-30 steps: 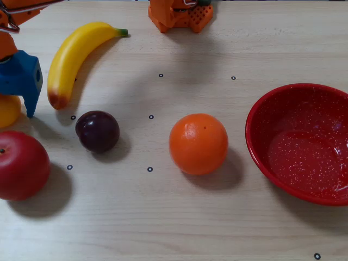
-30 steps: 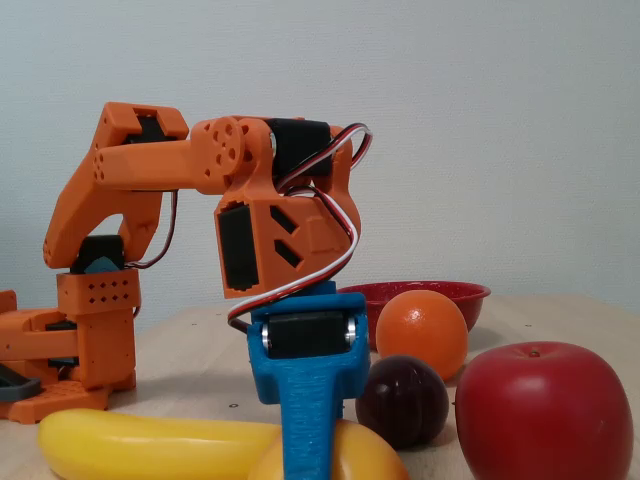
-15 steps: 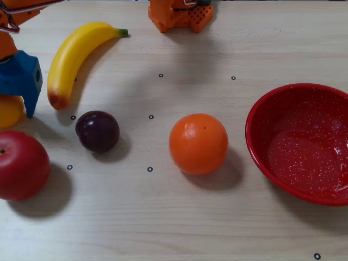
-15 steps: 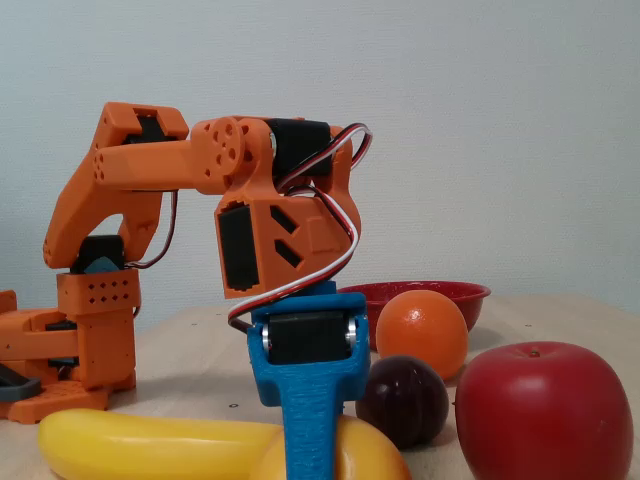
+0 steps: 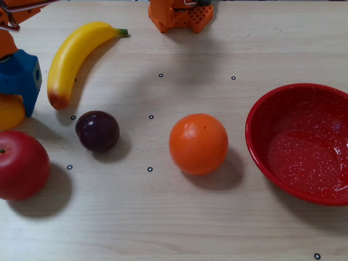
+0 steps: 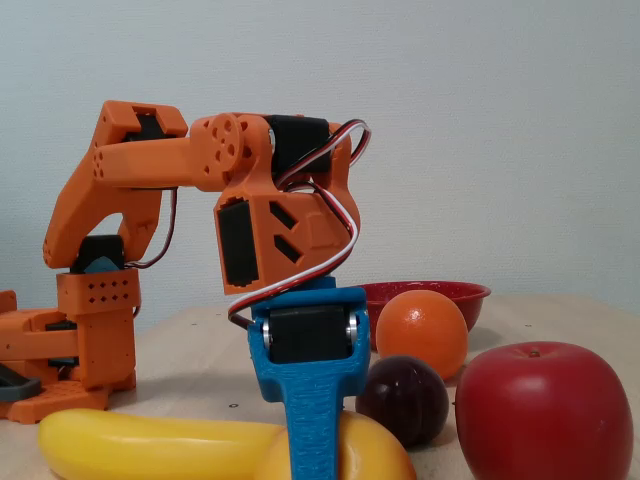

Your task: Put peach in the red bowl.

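In the side fixed view the peach (image 6: 372, 455) sits nearest, bottom edge, with the blue fingers (image 6: 310, 440) pinching it. Smooth, round, probably light and slippery: grip across its widest middle. The red bowl (image 6: 470, 293) sits farthest back.

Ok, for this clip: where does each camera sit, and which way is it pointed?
One fixed view: above the table, looking straight down; shows the arm's base at the top edge and the blue gripper at the left edge over the peach.
Other fixed view: near table height, looking level across the table toward a pale wall; shows the whole orange arm, with the gripper on the peach.
Shared: banana, plum, orange, apple, red bowl.
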### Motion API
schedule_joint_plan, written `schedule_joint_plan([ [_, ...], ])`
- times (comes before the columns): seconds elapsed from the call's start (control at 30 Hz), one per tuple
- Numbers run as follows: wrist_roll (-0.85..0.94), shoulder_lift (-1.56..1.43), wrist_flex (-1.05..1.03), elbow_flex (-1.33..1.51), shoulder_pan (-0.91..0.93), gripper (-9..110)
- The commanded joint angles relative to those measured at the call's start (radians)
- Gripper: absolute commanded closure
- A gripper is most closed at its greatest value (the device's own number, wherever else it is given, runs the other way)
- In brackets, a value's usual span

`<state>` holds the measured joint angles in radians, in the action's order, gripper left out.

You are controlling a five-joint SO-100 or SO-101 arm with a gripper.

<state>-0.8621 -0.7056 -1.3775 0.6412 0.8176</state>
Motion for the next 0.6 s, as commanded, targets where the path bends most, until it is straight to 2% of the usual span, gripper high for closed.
schedule_joint_plan([
  [0.0, 0.02, -0.063, 0.021, -0.011, -0.026, 76],
  [0.17, 0.023, -0.063, 0.02, -0.005, -0.025, 85],
  [0.23, 0.026, -0.063, 0.02, 0.0, -0.025, 96],
  [0.33, 0.052, -0.063, 0.043, 0.031, -0.025, 101],
  [0.57, 0.091, -0.069, 0.044, 0.063, -0.025, 102],
])
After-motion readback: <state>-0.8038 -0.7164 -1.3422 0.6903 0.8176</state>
